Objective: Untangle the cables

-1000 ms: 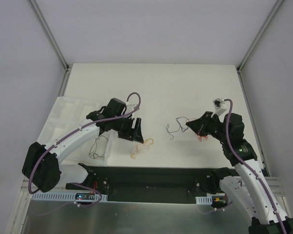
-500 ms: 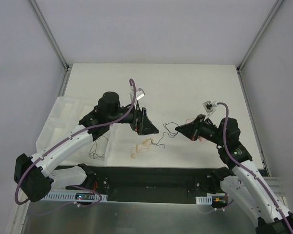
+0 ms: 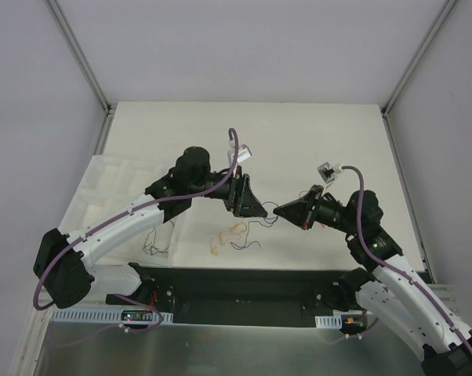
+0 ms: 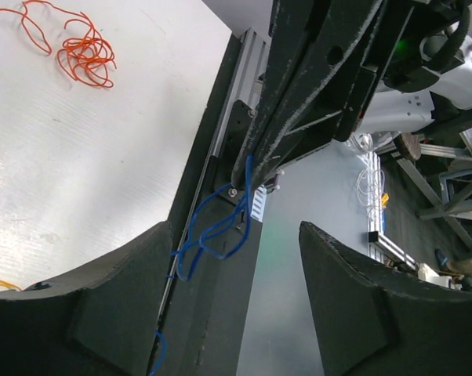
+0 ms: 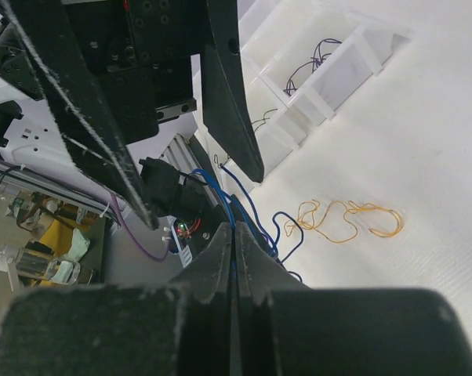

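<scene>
My right gripper (image 5: 234,229) is shut on a thin blue cable (image 5: 255,210), holding it above the table's front middle (image 3: 277,210). The blue cable (image 4: 214,227) hangs in loops from those fingertips. My left gripper (image 3: 255,209) faces it tip to tip and stands open (image 4: 234,227). The blue loops dangle by its left finger (image 4: 118,298), which grips nothing. A yellow-orange cable (image 3: 224,235) (image 5: 346,219) lies loose on the table below the left gripper. A red-orange curl (image 4: 83,53) lies near the right arm. A dark cable (image 3: 157,237) rests in the white tray.
A white tray stands on the table's left part, with walls and dividers (image 5: 330,86). The black rail (image 3: 236,286) with both arm bases runs along the near edge. Aluminium frame posts (image 3: 79,55) rise at the back corners.
Both grippers have come together over the front middle: the left arm swung right and up from near the yellow-orange cable, the right gripper moved left with the blue cable.
</scene>
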`<state>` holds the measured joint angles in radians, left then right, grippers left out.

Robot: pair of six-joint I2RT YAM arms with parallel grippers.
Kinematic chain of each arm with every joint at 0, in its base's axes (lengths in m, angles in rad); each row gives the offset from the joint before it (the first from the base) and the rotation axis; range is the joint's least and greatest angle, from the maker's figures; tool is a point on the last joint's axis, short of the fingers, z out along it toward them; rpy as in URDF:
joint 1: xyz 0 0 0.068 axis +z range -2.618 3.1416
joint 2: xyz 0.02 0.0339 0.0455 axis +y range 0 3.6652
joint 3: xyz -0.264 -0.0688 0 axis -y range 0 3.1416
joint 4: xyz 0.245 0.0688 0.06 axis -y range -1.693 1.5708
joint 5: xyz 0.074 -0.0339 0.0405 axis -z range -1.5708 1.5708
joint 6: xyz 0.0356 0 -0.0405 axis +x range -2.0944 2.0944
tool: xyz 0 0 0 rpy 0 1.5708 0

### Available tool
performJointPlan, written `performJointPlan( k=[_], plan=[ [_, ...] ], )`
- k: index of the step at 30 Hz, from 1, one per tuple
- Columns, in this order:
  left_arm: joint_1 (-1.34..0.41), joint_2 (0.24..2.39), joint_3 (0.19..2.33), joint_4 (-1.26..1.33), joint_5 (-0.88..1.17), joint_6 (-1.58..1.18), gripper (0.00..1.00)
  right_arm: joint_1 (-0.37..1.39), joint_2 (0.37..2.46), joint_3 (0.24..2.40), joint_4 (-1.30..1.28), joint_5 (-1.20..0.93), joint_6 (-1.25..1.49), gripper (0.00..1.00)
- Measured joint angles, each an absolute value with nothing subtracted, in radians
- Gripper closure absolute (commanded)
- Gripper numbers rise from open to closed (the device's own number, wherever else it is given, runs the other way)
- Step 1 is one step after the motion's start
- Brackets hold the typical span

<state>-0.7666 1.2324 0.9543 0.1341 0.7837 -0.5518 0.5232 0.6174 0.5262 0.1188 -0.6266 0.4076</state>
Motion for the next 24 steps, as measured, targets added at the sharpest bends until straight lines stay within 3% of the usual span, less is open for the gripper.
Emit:
performJointPlan(
  k=[2, 5, 6, 7, 11, 13, 19, 24],
  plan=[
    [-0.767, 1.25, 0.963, 0.133, 0.786, -0.556, 0.55, 0.531, 0.617, 0.526, 0.124, -0.617, 0.409, 1.0],
    [-0.766, 1.273, 0.968, 0.117, 0.788, -0.557, 0.87, 0.542, 0.617, 0.526, 0.125, -0.606, 0.41, 0.99],
    [-0.766, 1.278, 0.969, 0.113, 0.788, -0.556, 0.97, 0.546, 0.617, 0.526, 0.125, -0.604, 0.41, 0.96],
    [-0.767, 1.282, 0.969, 0.101, 0.785, -0.543, 1.0, 0.549, 0.617, 0.526, 0.125, -0.601, 0.41, 0.89],
    [-0.767, 1.281, 0.984, 0.033, 0.737, -0.504, 1.0, 0.561, 0.616, 0.527, 0.098, -0.55, 0.394, 0.54],
    [-0.767, 1.273, 1.0, -0.024, 0.675, -0.473, 1.0, 0.563, 0.613, 0.533, 0.024, -0.467, 0.369, 0.43],
    [-0.73, 1.22, 1.112, -0.284, 0.357, -0.384, 1.0, 0.562, 0.587, 0.543, -0.231, -0.162, 0.297, 0.39],
    [-0.473, 1.152, 1.199, -0.425, 0.159, -0.354, 1.0, 0.563, 0.522, 0.542, -0.32, -0.03, 0.259, 0.38]
  ],
)
